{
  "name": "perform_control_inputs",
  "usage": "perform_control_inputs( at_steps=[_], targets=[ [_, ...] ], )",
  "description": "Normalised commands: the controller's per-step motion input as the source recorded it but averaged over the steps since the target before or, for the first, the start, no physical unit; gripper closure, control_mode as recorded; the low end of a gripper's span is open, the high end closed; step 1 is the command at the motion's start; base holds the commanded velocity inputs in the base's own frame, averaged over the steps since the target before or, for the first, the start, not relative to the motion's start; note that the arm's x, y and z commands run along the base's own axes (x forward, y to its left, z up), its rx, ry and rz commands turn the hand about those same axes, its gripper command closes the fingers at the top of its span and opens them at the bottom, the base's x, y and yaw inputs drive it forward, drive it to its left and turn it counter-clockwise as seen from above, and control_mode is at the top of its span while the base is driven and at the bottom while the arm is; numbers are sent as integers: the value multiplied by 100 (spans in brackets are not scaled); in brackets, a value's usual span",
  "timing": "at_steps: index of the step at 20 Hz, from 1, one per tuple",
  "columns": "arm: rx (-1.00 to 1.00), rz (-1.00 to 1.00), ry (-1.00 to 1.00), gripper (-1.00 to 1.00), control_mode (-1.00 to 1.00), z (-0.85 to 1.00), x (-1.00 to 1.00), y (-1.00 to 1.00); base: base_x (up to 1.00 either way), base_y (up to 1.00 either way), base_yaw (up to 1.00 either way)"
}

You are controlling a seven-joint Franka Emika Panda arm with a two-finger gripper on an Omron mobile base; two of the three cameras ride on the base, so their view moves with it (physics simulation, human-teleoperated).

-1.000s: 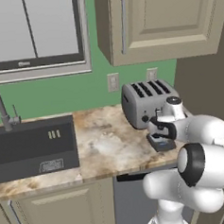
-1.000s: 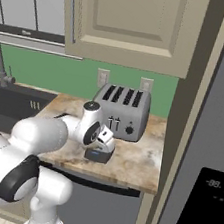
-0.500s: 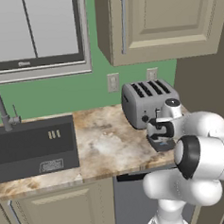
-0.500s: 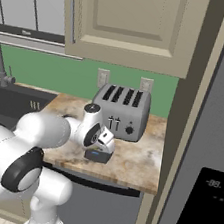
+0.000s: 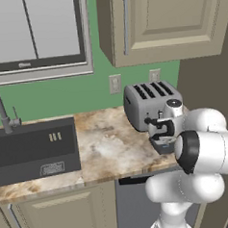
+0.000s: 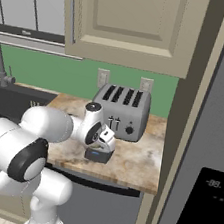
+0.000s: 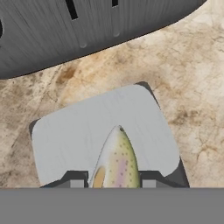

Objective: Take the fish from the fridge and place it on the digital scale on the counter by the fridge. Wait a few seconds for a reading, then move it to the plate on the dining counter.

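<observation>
In the hand view the fish (image 7: pixel 116 159), yellow-green with a pinkish stripe, points away from me between my two fingertips (image 7: pixel 74 177). My gripper (image 7: pixel 111 177) is shut on the fish. Straight below it lies the digital scale (image 7: pixel 70 140) with its light flat top. Whether the fish touches the top, I cannot tell. From the base views, the gripper (image 5: pixel 160 131) (image 6: pixel 103 139) hangs low over the small dark scale (image 5: pixel 162 145) (image 6: pixel 96 156), just in front of the toaster. The fridge (image 6: pixel 205 147) stands at the right, its door shut.
The silver four-slot toaster (image 5: pixel 151 102) (image 6: pixel 122 110) (image 7: pixel 65 30) stands close behind the scale. A dark sink (image 5: pixel 34 150) with a tap lies to the left. Wall cabinets (image 5: pixel 172 20) hang above the marbled counter (image 5: pixel 103 145).
The gripper stays shut on the fish over the scale. The arm's elbow has shifted slightly; the forearm and gripper have moved a little too.
</observation>
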Motion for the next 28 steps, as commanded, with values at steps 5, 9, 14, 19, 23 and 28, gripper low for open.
perform_control_inputs(
  at_steps=[5,9,14,19,23,28],
  targets=[
    [0,0,0,100,-100,-13,11,0,0,0,0],
    [0,0,0,100,-100,-16,9,0,0,0,0],
    [0,0,0,-100,-100,-8,2,0,0,0,0],
    [0,0,-4,-100,-100,1,-22,-2,0,0,0],
    [0,0,-9,-100,-100,23,-49,0,0,0,0],
    [3,0,-8,-100,-100,50,-41,0,0,0,0]
  ],
)
